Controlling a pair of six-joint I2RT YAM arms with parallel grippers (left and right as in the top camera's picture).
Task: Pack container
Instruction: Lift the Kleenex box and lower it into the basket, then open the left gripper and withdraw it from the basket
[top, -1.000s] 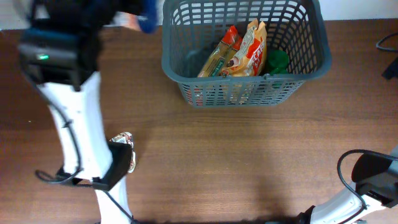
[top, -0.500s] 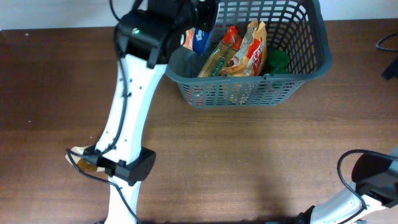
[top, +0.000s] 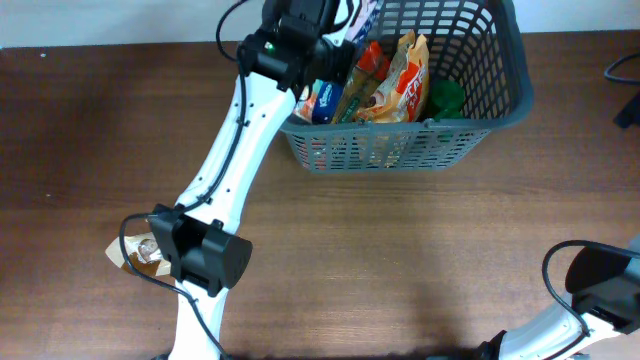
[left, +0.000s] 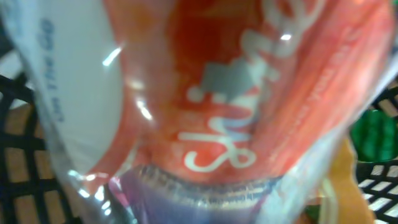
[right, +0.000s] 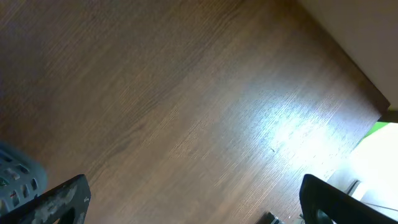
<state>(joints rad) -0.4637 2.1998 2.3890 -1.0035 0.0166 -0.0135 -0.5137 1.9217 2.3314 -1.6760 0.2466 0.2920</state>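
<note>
**Left arm at the basket with a packet**

I saw the basket (top: 400, 126) standing at the far side of the table (top: 400, 250), a little right of centre. My left gripper (top: 328, 72) reached over its left end, fingers clenched on a packet (top: 322, 100) printed white, blue and orange. The packet hung inside the basket at that end. In the left wrist view the packet filled nearly the whole picture, with basket lattice at the edges, and the fingers themselves were hidden. Next to it in the basket leaned a yellow-green pack (top: 350, 98) and red-orange bags (top: 405, 80), with a green item (top: 447, 97) at the right end. My right gripper (right: 193, 186) hung over bare wood near my edge, fingers spread wide and holding nothing. A small wrapped snack (top: 140, 252) lay on the table by the left arm's base.
</note>
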